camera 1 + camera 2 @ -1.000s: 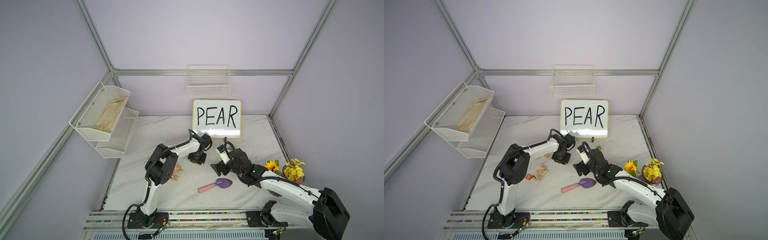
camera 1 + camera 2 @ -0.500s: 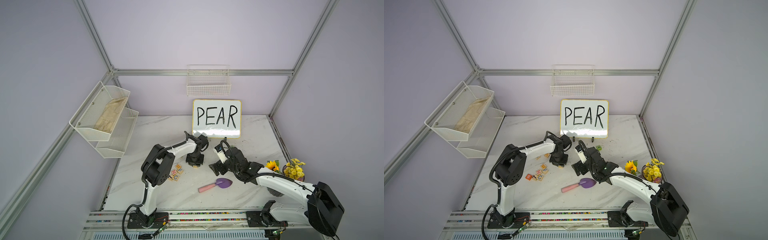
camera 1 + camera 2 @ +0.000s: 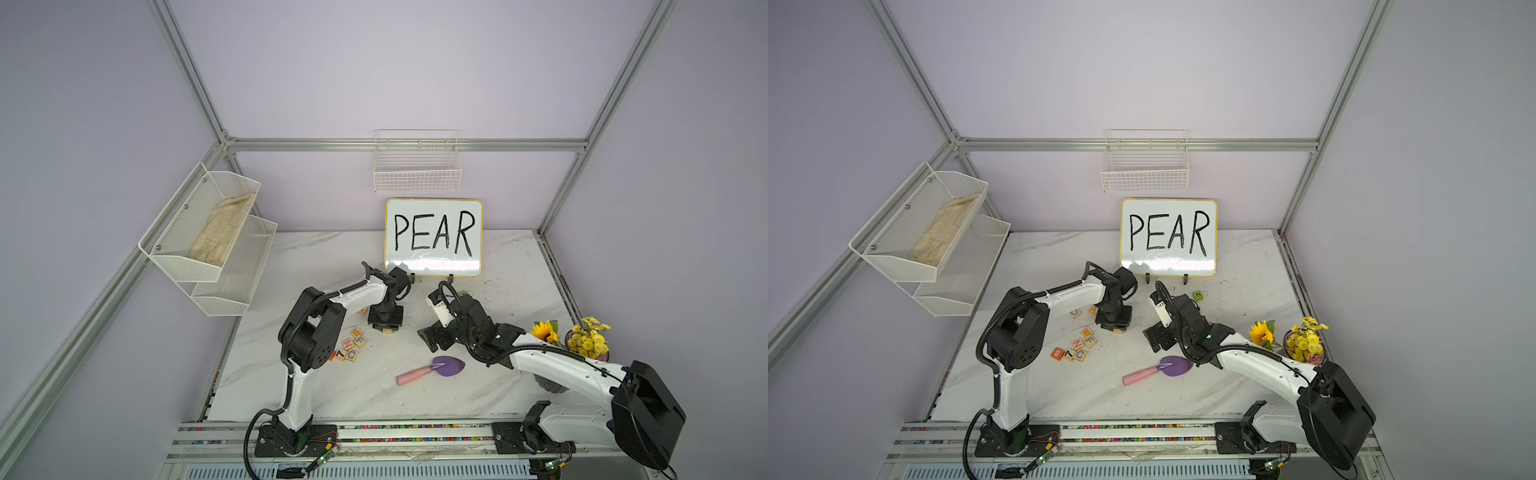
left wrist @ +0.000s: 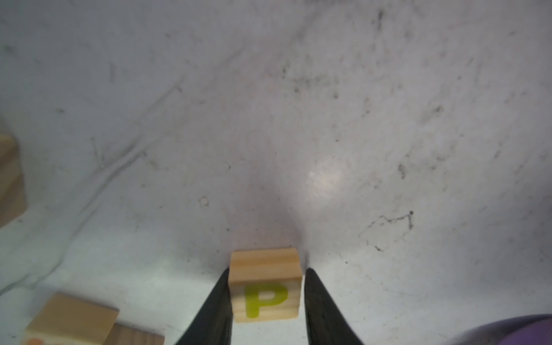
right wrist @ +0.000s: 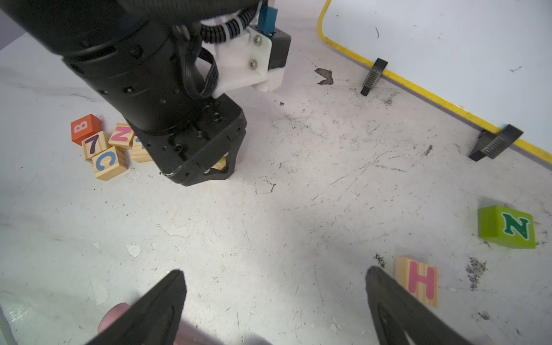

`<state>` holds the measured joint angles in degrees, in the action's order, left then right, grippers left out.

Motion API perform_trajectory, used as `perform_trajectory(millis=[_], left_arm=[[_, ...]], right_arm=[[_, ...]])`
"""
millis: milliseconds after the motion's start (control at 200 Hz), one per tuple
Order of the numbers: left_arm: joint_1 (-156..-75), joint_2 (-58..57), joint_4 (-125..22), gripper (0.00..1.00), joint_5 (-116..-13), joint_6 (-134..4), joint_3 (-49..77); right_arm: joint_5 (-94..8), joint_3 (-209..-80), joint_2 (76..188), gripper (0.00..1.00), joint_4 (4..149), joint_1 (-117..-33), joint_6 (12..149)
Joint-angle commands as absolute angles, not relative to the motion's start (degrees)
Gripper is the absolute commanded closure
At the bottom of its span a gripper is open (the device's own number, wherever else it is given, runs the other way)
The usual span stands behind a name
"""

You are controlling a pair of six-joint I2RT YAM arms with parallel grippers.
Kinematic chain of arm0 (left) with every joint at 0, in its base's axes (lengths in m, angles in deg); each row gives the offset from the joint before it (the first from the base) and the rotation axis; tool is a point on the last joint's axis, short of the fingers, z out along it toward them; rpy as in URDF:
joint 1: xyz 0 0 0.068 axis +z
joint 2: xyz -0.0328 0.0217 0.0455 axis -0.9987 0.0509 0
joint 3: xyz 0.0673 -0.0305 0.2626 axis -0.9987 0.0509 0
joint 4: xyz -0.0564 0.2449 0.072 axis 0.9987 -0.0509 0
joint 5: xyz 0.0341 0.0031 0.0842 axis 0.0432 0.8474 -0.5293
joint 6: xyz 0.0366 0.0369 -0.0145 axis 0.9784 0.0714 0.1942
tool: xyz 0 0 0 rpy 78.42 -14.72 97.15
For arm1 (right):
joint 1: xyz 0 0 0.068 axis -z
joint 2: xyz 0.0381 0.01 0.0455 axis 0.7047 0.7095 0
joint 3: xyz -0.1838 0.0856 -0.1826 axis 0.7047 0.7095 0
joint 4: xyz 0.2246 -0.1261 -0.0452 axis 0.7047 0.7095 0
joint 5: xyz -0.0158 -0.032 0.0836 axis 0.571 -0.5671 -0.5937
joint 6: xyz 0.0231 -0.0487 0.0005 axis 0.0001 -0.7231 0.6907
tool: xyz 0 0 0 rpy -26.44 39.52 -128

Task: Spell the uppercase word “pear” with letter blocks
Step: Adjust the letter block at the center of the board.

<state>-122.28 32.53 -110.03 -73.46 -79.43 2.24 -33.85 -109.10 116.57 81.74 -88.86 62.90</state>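
A pale-wood letter block with a green P [image 4: 264, 286] rests on the marble table between my left gripper's [image 4: 268, 270] black fingers. One finger lies against it and a thin gap shows at the other, so the jaws are just parted. In both top views this gripper [image 3: 385, 324] [image 3: 1116, 323] points straight down at mid-table with the block [image 3: 387, 331] [image 3: 1119, 331] under it. My right gripper [image 5: 273, 270] [image 3: 428, 338] hovers wide open over bare table to the right, holding nothing.
A wooden H block [image 5: 418, 282] and a green N cube [image 5: 504, 227] lie by the right gripper. A cluster of blocks with an orange B cube [image 3: 1075, 349] sits left of centre. A purple trowel [image 3: 446, 366], the PEAR whiteboard [image 3: 434, 237] and flowers [image 3: 588, 340] stand around.
My left gripper has moved slightly left with the P block, and its jaws have parted a little. The right arm has shifted slightly left, still open.
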Motion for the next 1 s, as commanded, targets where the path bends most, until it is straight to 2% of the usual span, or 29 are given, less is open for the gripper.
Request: perform_trajectory(millis=[0,325,485,650,910,995], left_arm=[[-121.9,31.4,-109.4,0.54,-72.8,-79.7,4.4],[-121.9,28.2,-109.9,0.43,-74.2,-80.5,3.9],[-121.9,22.4,-106.6,0.3,-74.3,-81.3,4.2],[-121.9,16.2,-102.9,0.21,-76.1,-79.7,4.4],[-121.5,3.0,-83.2,0.06,-74.2,-79.2,15.0],[-121.3,-1.3,-76.6,0.05,-75.5,-79.9,20.3]], right_arm=[[-32.3,-110.7,117.4,0.04,82.8,-89.2,62.9],[-26.6,-109.6,115.6,0.03,79.0,-89.2,67.4],[-20.2,-108.1,110.9,0.03,76.2,-89.1,69.7],[-13.9,-111.3,110.8,0.02,78.6,-87.9,71.6],[-9.7,-122.5,120.0,0.02,87.0,-85.8,77.2],[-3.2,-126.9,123.7,0.03,92.8,-85.8,81.1]])
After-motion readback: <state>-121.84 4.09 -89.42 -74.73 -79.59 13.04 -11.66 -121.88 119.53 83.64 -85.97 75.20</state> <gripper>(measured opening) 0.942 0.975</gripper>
